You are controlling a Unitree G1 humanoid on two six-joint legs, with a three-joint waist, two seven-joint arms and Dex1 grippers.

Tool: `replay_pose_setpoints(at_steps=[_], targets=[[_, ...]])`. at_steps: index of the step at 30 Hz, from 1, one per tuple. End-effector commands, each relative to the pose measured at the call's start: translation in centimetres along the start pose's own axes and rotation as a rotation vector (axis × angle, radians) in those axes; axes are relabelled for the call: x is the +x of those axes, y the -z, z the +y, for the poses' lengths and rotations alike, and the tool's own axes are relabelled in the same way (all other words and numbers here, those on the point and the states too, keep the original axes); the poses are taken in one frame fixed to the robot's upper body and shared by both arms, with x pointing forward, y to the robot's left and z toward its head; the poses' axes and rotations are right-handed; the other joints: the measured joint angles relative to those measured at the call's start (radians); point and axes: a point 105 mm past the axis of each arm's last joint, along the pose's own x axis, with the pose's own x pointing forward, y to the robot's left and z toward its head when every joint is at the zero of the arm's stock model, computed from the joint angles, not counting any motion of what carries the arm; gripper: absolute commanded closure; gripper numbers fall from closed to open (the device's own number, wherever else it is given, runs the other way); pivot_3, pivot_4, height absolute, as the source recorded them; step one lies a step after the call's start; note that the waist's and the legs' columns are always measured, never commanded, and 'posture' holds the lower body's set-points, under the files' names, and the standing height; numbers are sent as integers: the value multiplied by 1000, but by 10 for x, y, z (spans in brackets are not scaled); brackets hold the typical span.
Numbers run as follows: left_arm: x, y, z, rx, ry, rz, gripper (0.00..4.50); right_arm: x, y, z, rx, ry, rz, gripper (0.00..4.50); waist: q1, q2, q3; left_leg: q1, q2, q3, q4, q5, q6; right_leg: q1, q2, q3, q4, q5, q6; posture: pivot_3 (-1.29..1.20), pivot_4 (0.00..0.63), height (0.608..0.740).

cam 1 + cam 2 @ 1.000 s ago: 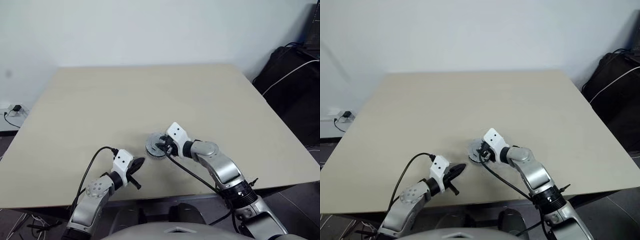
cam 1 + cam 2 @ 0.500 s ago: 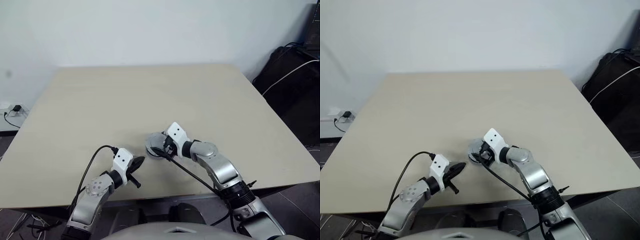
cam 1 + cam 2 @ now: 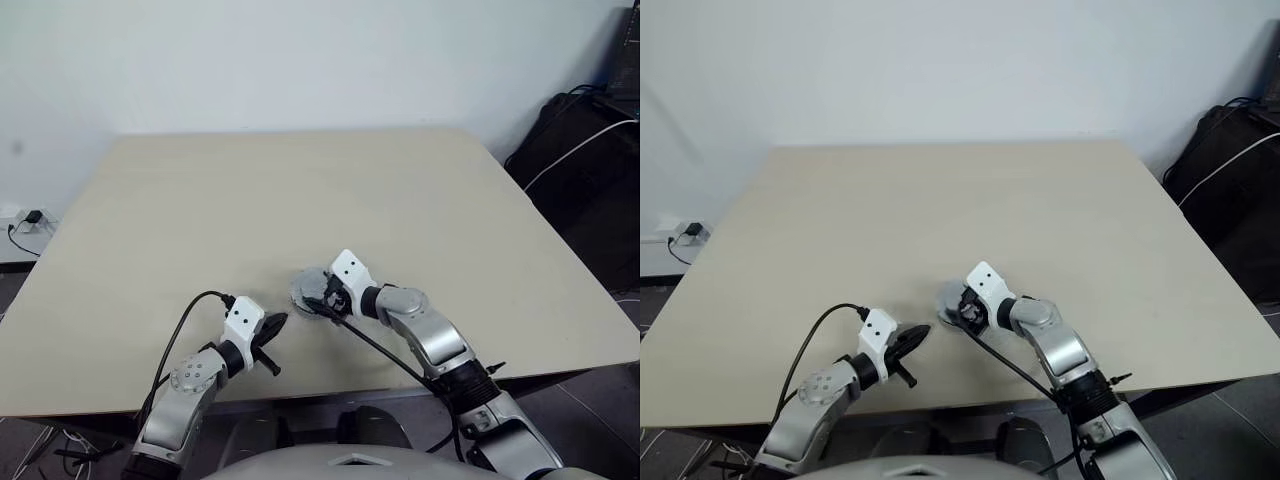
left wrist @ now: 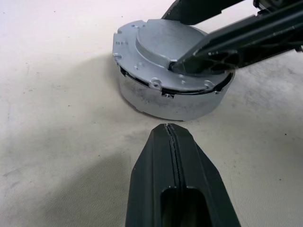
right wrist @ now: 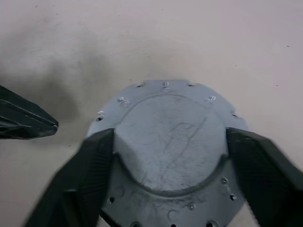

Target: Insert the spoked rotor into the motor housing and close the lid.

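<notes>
**Lid on housing, right end effector straddling it**

The lid [image 5: 168, 137] sits smooth face up on the motor housing [image 4: 165, 97], near the table's [image 3: 300, 190] front edge. The right end effector [image 5: 168, 156] stands spread, fingers on the lid's raised centre. The left end effector [image 4: 169, 130], pressed closed and empty, points at the housing from just beside it.

Bare test room: table [image 3: 300, 190], plain wall [image 3: 300, 60]

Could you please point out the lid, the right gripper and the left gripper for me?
lid [image 5: 166, 135]: right wrist view, on its smooth raised silver face.
right gripper [image 5: 168, 156]: right wrist view, midway between its fingertips.
left gripper [image 4: 168, 127]: left wrist view, at its closed tips.
</notes>
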Motion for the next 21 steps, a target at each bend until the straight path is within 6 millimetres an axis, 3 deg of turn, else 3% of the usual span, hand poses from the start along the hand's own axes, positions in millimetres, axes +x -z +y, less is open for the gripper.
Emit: replay_pose_setpoints(at_steps=[1,21], targets=[[-2,-16,1,36,0,-51,4500,-3,-18,-2,-21,4,-54,1294,0,0,0,0,0,0,0,0,0,0,0,0,0,0,0,0,0,740],[-2,-17,0,37,11,-54,4500,-7,-5,1,-34,-48,33,1294,1,0,-1,0,0,0,0,0,0,0,0,0,0,0,0,0,0,740]])
